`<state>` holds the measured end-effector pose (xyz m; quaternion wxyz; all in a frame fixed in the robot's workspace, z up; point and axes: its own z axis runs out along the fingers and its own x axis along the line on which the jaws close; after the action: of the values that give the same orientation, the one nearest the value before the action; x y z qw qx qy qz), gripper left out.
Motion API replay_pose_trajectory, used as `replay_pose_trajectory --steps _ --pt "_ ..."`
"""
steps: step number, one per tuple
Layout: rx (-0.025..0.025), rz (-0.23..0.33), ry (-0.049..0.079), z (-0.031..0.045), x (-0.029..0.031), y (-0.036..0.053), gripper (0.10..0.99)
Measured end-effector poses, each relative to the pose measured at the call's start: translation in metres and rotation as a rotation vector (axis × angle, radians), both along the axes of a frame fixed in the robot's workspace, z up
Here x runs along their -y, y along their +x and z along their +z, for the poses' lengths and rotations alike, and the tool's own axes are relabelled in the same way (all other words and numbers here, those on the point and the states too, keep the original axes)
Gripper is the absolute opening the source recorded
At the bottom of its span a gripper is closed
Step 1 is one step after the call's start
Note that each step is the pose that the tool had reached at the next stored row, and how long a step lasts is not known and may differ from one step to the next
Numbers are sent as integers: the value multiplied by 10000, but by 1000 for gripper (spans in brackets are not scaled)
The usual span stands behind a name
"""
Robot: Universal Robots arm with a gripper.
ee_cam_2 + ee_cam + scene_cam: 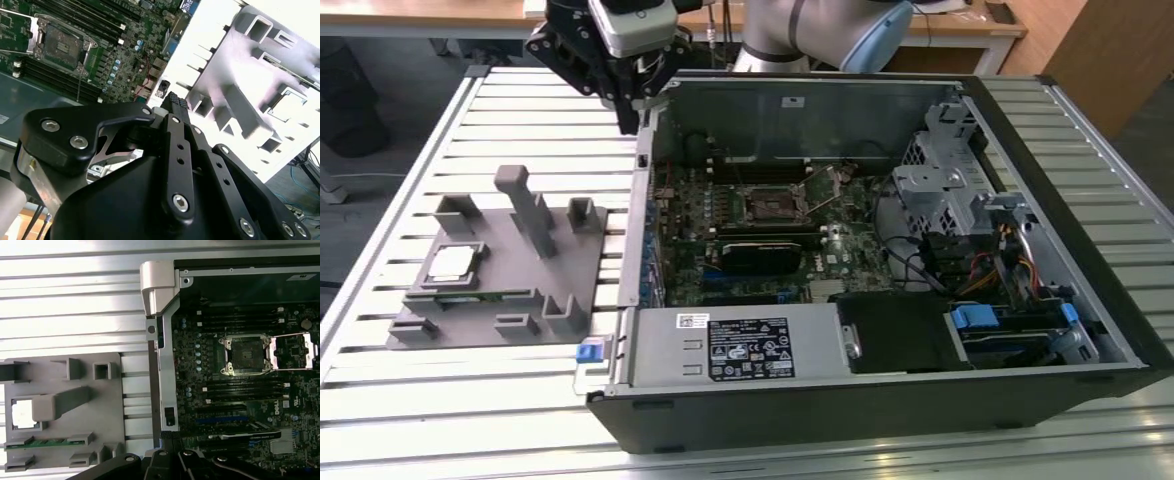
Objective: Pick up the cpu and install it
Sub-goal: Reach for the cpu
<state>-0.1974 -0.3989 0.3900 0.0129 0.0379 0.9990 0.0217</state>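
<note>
- One closed, empty gripper (640, 118) is how I hang above the far-left corner of the open computer case (1067, 110), jaws drawn together on nothing, as the first wrist view also shows.
- Well apart from me, the cpu (451, 263) lies flat in a square recess of the grey fixture (520, 300) on the slatted table (400, 160), at the exterior view's left; in the first wrist view it (21, 415) sits just beside a tall fixture post (60, 405).
- Inside the case, the motherboard socket (767, 205) stands open and unfilled.
- Judged by its looks, the chip is light, thin and rigid, with a smooth metal top likely to slip.
- Its underside contacts are probably delicate, so I would take it by two opposite edges, gently, and keep it level.
- Recess walls hug those edges, leaving little room for error.
</note>
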Motion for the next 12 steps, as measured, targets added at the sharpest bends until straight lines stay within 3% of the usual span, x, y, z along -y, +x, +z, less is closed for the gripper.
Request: replay_pose_trajectory --steps 12 --pt "0 0 -1 -10 0 -125 106"
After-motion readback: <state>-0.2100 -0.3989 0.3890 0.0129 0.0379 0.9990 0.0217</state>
